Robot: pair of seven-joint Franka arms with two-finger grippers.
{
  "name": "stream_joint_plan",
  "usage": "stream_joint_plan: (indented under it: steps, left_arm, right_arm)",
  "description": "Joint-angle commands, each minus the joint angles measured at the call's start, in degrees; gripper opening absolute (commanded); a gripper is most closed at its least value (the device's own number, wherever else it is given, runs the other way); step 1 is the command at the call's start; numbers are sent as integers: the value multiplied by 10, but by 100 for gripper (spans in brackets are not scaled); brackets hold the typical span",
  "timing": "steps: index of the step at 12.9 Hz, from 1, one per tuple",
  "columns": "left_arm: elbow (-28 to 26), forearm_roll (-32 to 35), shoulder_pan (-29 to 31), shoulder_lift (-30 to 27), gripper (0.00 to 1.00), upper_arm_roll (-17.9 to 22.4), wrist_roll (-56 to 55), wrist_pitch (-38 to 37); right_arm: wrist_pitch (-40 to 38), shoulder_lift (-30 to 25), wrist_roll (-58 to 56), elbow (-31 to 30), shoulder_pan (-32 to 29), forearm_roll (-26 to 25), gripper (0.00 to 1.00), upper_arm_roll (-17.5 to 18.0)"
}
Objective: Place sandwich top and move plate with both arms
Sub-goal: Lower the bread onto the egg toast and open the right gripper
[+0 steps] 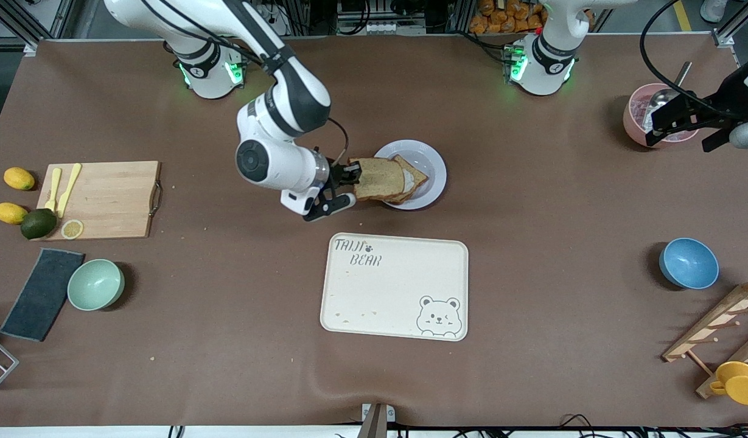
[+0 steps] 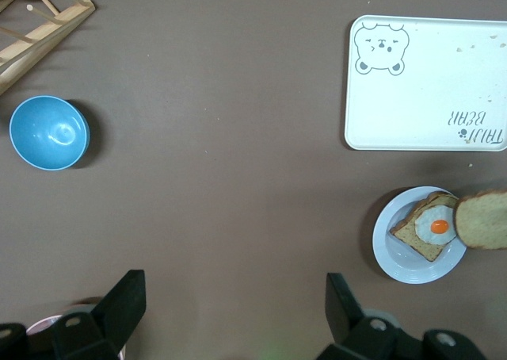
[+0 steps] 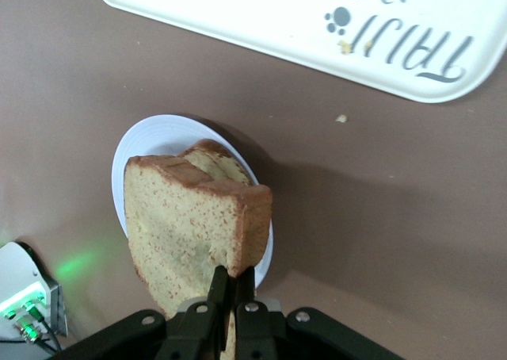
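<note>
The sandwich top (image 1: 378, 178), a bare light-brown bread slice with a dark crust, hangs by one edge in my right gripper (image 1: 353, 175), which is shut on it. It is held over the small white plate (image 1: 431, 160), partly covering the egg-topped slice (image 1: 412, 172) lying there. In the right wrist view the slice (image 3: 194, 225) is pinched at my right gripper (image 3: 234, 277) above the plate (image 3: 139, 142). The left wrist view shows the plate (image 2: 396, 257), the egg slice (image 2: 434, 227) and the held slice (image 2: 485, 219). My left gripper (image 2: 236, 292) is open and empty, up over the pink bowl at the left arm's end.
A cream bear-print tray (image 1: 395, 286) lies nearer the front camera than the plate. A pink bowl (image 1: 640, 115) with a ladle and a blue bowl (image 1: 688, 263) stand at the left arm's end. A cutting board (image 1: 106, 198), lemons, avocado and a green bowl (image 1: 95, 284) lie at the right arm's end.
</note>
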Motion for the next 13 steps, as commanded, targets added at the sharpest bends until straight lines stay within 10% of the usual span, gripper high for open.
stream_joint_plan:
  steps: [1, 10, 13]
  left_arm:
    - [-2, -5, 3, -2, 100, -3, -7, 6]
    - [-3, -5, 3, -2, 100, -3, -7, 6]
    - [-2, -5, 4, -3, 100, -3, -8, 5]
  right_arm:
    - [50, -4, 31, -20, 38, 10, 0, -8]
    - [130, 36, 65, -22, 91, 10, 0, -9]
    - [133, 36, 104, -24, 91, 10, 71, -9]
